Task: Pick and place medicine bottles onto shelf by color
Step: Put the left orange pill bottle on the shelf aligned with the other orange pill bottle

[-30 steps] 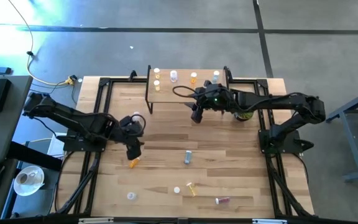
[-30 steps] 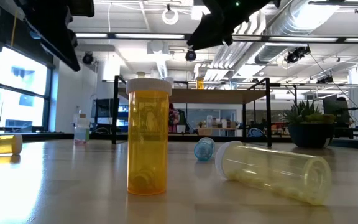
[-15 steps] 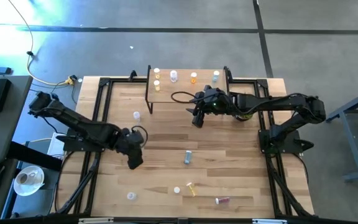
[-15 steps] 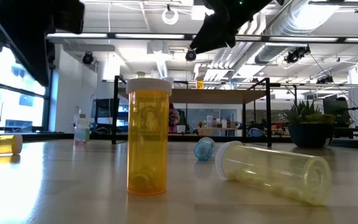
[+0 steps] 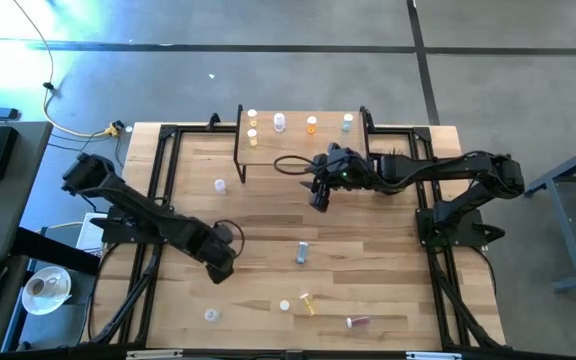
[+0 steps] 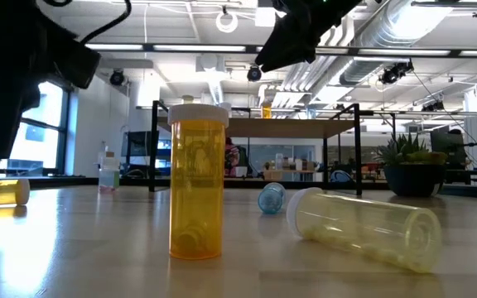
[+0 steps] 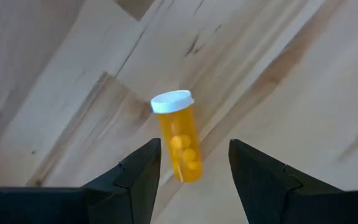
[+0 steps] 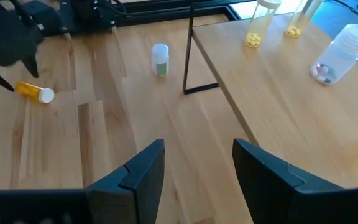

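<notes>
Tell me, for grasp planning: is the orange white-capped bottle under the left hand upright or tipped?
Tipped: the orange white-capped bottle lies lengthwise on the wood.

Your left gripper (image 7: 193, 163) hangs directly over a bottle lying on its side (image 7: 180, 144). Your right gripper (image 5: 318, 200) sits just in front of the shelf (image 5: 298, 146), which carries several upright bottles.

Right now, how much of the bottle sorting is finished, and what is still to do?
Done: five bottles stand on the shelf, among them two yellow ones together at one end. In hand: nothing held; the left hand is open above a lying orange bottle, and the right hand is open and empty near the shelf. Left: about seven bottles on the table, such as the blue one.
</notes>
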Robot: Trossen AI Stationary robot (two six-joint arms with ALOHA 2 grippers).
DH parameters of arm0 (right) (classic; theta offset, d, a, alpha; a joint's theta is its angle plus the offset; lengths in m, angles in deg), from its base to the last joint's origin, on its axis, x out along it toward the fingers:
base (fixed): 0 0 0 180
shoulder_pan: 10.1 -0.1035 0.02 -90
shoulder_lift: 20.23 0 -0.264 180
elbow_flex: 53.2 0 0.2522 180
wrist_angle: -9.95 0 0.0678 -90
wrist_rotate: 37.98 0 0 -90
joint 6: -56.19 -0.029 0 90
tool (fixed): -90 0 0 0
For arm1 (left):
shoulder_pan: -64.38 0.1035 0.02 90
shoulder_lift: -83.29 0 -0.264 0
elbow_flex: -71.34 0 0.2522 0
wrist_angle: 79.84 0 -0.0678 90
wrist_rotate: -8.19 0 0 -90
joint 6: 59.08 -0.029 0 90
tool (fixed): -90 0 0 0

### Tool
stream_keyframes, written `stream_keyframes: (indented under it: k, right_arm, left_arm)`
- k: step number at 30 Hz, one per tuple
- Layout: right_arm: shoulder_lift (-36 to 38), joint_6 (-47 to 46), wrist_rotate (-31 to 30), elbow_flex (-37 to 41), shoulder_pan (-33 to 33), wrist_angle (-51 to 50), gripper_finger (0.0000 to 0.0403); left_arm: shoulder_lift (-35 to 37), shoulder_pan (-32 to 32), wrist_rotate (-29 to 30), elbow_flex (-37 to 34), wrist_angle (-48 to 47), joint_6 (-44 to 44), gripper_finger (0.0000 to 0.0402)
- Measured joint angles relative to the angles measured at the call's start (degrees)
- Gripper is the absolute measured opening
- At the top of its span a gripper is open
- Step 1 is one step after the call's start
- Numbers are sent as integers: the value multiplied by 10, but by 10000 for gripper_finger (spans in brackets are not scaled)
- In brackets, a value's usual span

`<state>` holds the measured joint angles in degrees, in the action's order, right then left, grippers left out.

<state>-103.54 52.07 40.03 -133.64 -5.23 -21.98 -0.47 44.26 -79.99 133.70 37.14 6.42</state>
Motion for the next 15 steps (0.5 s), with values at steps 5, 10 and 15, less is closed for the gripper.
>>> stream_keyframes:
  k: [5, 10, 15]
  right_arm:
    - [0, -1, 0, 0, -2, 0, 181]
    - [0, -1, 0, 0, -2, 0, 181]
    - [0, -2, 0, 0, -2, 0, 181]
  left_arm:
    - [-38, 0, -26, 0, -4, 2, 178]
    - [-65, 0, -38, 0, -7, -8, 178]
    - [-90, 0, -46, 0, 1, -26, 177]
